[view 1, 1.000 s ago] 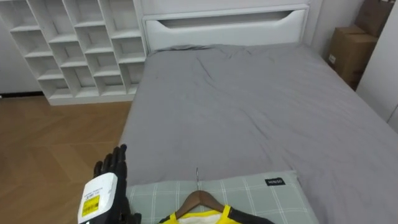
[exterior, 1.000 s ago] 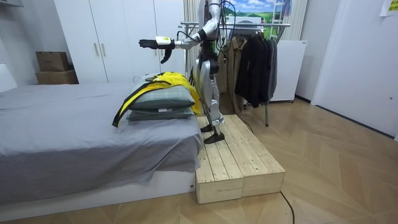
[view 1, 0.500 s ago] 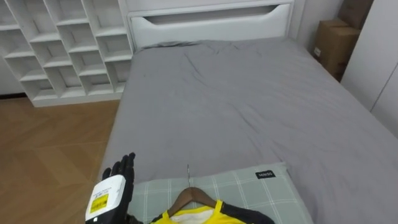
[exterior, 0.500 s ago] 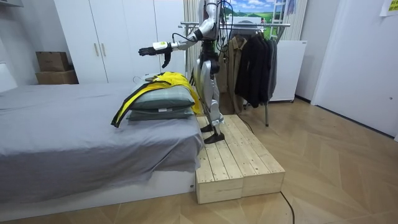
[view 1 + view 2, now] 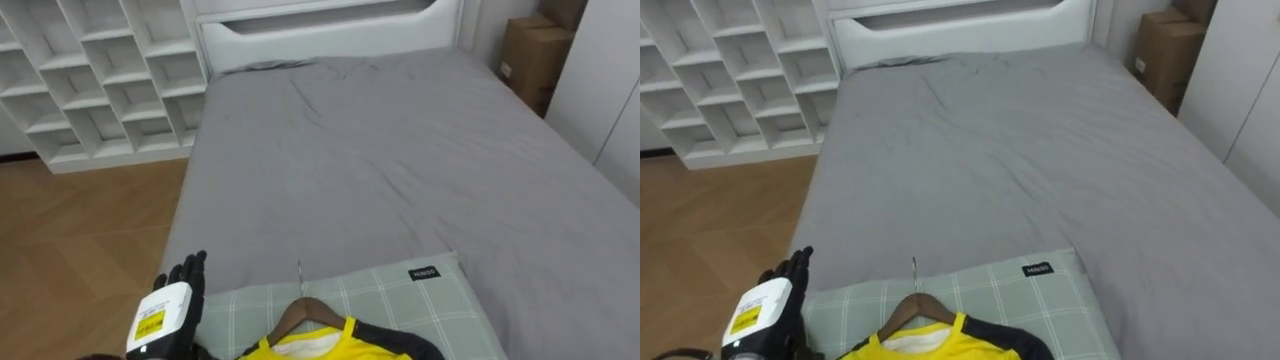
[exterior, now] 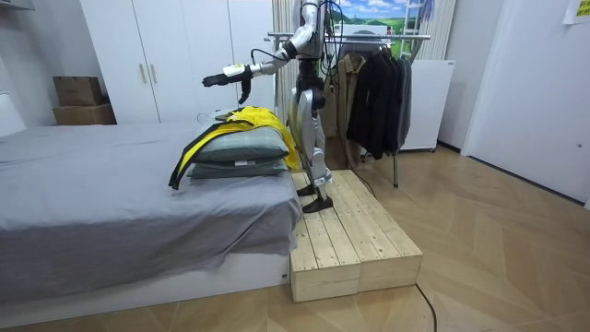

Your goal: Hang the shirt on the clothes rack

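A yellow and black garment [image 5: 330,346] on a wooden hanger [image 5: 300,312] lies on a green checked pillow [image 5: 400,300] at the foot of the grey bed [image 5: 380,160]. The hanger's metal hook points up the bed. My left hand [image 5: 170,310] hovers open, fingers straight, just left of the pillow and above the bed's edge, touching nothing. In the room view I stand on a wooden platform [image 6: 350,240] at the bed's foot with that left hand [image 6: 214,80] stretched over the garment [image 6: 241,120]. My right hand [image 6: 245,88] is not clearly visible in any view.
A clothes rack [image 6: 378,37] with dark coats [image 6: 378,97] stands behind me. White cube shelves [image 5: 90,80] line the wall left of the bed, with wooden floor between. A cardboard box [image 5: 530,65] sits at the bed's far right.
My head camera has tipped down and shifted a little. In the room view my left arm has sunk slightly, still stretched over the bed. The garment has not moved.
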Robot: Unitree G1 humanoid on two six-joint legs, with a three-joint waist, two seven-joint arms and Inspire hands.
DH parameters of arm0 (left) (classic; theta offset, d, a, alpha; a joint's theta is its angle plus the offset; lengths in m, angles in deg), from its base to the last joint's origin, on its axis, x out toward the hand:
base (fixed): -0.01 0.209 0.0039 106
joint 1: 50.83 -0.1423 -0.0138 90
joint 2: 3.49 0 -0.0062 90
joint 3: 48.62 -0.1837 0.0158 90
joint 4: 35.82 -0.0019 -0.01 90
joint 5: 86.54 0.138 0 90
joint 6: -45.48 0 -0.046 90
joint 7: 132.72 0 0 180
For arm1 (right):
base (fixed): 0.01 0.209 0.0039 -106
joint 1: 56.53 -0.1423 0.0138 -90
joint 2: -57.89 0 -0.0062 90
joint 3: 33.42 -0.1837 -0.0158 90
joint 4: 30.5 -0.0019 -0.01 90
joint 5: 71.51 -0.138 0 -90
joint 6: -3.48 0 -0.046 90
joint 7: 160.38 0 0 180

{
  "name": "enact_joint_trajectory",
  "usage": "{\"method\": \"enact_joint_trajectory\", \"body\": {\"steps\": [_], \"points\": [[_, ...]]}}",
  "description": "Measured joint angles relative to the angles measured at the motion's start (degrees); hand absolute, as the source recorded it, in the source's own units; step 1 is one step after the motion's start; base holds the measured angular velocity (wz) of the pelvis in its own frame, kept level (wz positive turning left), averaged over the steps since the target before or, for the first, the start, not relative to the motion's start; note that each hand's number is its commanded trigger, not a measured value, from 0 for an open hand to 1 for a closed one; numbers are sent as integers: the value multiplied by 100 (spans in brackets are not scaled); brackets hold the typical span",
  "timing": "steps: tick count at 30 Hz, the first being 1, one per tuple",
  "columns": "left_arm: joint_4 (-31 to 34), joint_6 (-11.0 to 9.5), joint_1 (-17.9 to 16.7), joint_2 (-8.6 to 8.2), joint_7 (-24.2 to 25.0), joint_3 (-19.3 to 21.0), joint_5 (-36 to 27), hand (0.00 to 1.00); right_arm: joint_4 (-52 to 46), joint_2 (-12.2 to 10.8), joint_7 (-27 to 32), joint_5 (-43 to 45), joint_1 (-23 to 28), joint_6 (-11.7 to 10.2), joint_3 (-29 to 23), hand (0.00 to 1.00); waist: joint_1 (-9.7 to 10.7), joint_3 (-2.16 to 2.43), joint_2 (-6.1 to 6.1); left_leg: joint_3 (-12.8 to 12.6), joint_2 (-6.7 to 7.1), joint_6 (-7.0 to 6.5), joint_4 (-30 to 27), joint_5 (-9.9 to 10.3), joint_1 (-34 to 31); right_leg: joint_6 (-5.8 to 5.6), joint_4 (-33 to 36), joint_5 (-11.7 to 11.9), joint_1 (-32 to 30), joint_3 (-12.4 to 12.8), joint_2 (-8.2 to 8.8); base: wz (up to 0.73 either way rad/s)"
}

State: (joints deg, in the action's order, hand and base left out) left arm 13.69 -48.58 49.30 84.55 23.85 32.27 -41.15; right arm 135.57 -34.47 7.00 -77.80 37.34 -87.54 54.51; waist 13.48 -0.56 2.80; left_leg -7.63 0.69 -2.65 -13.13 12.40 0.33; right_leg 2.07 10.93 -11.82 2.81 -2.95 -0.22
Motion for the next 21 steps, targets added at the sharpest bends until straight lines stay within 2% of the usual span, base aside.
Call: {"method": "enact_joint_trajectory", "body": {"steps": [4, 6, 9, 15, 16, 18, 21], "points": [[-289, -25, 510, 72, -251, 2, -98, 0, 7, -11, 205, 92, -56, 122, 272, 0, -7, 0, -85, -7, -6, -8, -96, -4, -243, 0, 110, 1, -209, 6, -11, -1], [-661, -95, 912, 84, -488, 4, -149, 0, 18, -27, 415, 168, -139, 126, 367, 0, -14, -5, -97, -13, -15, -22, -194, -12, -460, -4, 207, 3, -419, -2, 0, 0], [-1026, -193, 1187, 83, -685, -7, -310, 0, 16, -38, 591, 169, -266, 126, 546, 0, -2, -21, -109, -73, -31, -33, -231, -18, -564, -13, 288, 9, -588, 41, 2, -8], [-1147, -332, 1249, 69, -747, -8, -334, 0, -50, -48, 662, -146, -604, 55, 715, 0, -20, -94, -79, -138, -94, -50, -448, -27, -1029, 4, 506, 21, -1056, 86, 2, -5], [-1164, -348, 1250, 69, -747, -10, -369, 0, -53, -56, 665, -210, -624, 39, 716, 0, -14, -95, -78, -136, -99, -49, -456, -27, -1066, 6, 525, 22, -1096, 85, 1, 0], [-1461, -364, 1329, 60, -740, -118, -642, 0, -118, -65, 673, -381, -753, -24, 729, 0, 40, -155, -60, -153, -112, -48, -487, -29, -1131, 7, 612, 22, -1194, 93, -2, -2], [-1830, -353, 1580, 38, -549, -351, -772, 0, -235, -120, 667, -680, -898, -40, 834, 0, 63, -176, -51, -143, -139, -48, -656, -29, -1413, 13, 720, 25, -1425, 60, -4, 3]]}}
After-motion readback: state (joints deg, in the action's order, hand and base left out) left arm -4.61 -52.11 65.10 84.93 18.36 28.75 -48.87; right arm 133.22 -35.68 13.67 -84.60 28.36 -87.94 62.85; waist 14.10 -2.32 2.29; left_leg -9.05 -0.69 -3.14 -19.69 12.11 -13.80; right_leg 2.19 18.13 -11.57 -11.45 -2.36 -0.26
